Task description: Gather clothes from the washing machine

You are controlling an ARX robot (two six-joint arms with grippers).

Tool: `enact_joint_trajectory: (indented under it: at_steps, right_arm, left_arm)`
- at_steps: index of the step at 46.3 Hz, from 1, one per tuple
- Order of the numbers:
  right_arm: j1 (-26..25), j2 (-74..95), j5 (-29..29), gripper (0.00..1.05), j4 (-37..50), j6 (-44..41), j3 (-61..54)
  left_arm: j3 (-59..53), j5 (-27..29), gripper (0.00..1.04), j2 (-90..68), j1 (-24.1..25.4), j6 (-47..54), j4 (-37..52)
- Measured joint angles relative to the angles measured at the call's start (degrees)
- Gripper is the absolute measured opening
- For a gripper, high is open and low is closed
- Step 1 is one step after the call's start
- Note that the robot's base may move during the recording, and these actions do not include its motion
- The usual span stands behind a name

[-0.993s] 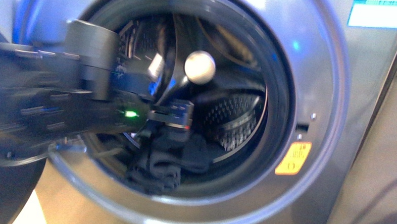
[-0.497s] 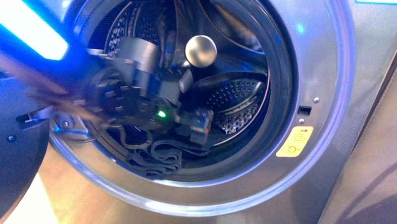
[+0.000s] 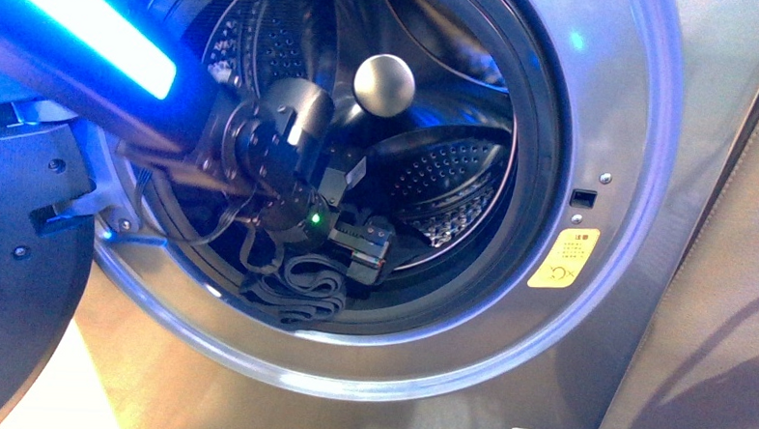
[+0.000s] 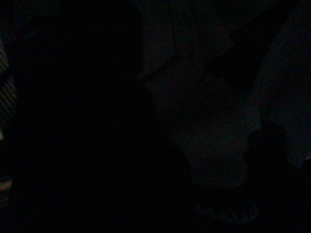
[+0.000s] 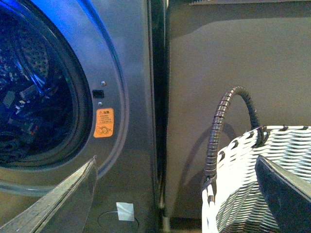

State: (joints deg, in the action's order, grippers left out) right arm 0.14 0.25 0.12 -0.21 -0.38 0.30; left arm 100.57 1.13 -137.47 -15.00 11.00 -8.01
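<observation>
The silver-grey washing machine [image 3: 641, 110] fills the front view, its porthole open onto the perforated steel drum [image 3: 445, 183]. The dark slate clothes [image 3: 300, 286] lie rumpled in folds at the drum's lower front lip. My left arm reaches into the drum from the left. Its gripper [image 3: 369, 255] is open, just above and right of the clothes. The left wrist view is dark. My right gripper [image 5: 180, 194] is open and empty outside the machine; its fingers [image 5: 63, 194] frame the washer's front [image 5: 131, 73] with the orange sticker [image 5: 103, 123].
The open door [image 3: 16, 257] stands at the left. A yellow warning sticker [image 3: 563, 259] and the door latch slot [image 3: 582, 197] sit right of the porthole. A white woven basket [image 5: 252, 179] with a dark handle [image 5: 228, 121] stands right of the machine.
My left arm has pushed deeper into the drum and lower, its gripper moving right and down toward the clothes. The camera view has shifted slightly.
</observation>
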Motion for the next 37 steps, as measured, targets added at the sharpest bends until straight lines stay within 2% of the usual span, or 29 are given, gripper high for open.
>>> enact_joint_trajectory:
  at_steps: [14, 30, 37]
  right_arm:
    - [0.0, 0.0, 0.0, 0.97, 0.0, 0.0, 0.0]
    - [0.0, 0.0, 0.0, 0.97, 0.0, 0.0, 0.0]
    - [0.0, 0.0, 0.0, 0.97, 0.0, 0.0, 0.0]
  left_arm:
    - [0.35, -2.8, 0.97, 0.33, 0.02, -0.61, -2.99]
    - [-3.74, -3.23, 0.42, 2.6, 0.63, -2.95, -0.42]
    - [-12.61, -5.99, 0.15, 6.93, 0.46, -3.69, 9.66]
